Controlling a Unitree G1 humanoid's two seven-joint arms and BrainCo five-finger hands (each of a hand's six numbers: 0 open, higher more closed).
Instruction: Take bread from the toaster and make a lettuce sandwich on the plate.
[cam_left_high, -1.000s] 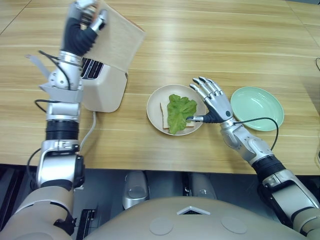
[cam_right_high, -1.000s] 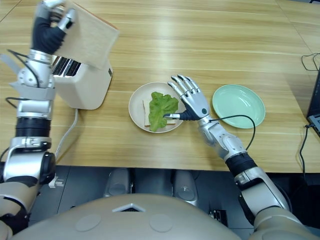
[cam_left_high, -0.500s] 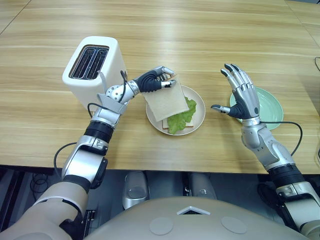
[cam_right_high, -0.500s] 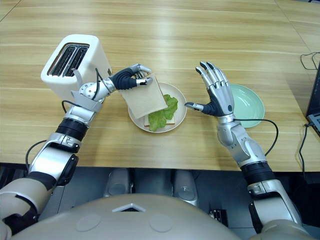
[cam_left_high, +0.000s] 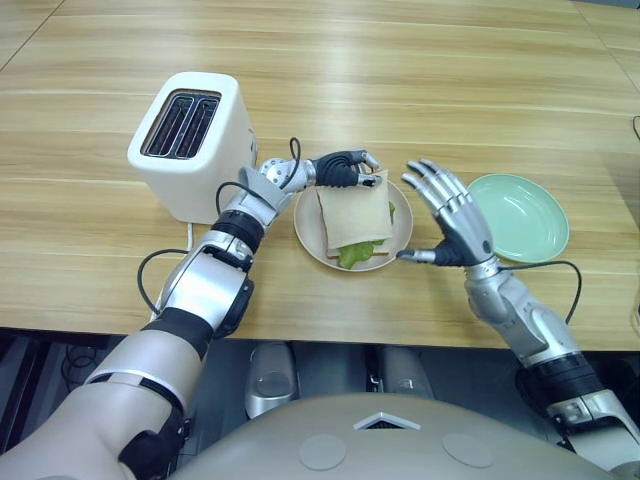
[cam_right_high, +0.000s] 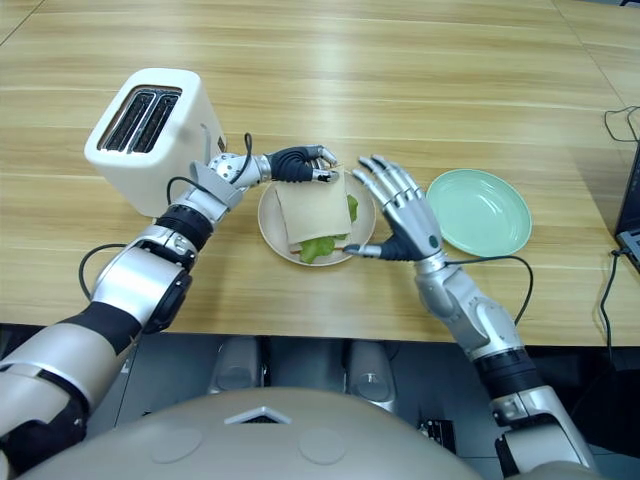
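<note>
A beige plate (cam_left_high: 304, 232) sits at the table's middle. On it a top bread slice (cam_left_high: 354, 213) lies over green lettuce (cam_left_high: 348, 256), which pokes out at the slice's near edge. My left hand (cam_left_high: 345, 167) is at the plate's far rim, fingers curled on the slice's far corner. To the right of the plate my right hand (cam_left_high: 453, 218) is open with fingers spread, its thumb by the plate's right rim, holding nothing. The white toaster (cam_left_high: 189, 143) stands to the left, its two slots showing dark.
A light green plate (cam_left_high: 518, 215) lies right of my right hand, with a black cable (cam_left_high: 545, 266) curving near it. The toaster's cord (cam_left_high: 189, 232) hangs over the table's near edge. Bare wooden table stretches behind the plates.
My left hand has lowered the bread slice from its tilted hold above the plate down flat onto the lettuce. My right hand has come down and left, close to the plate's rim.
</note>
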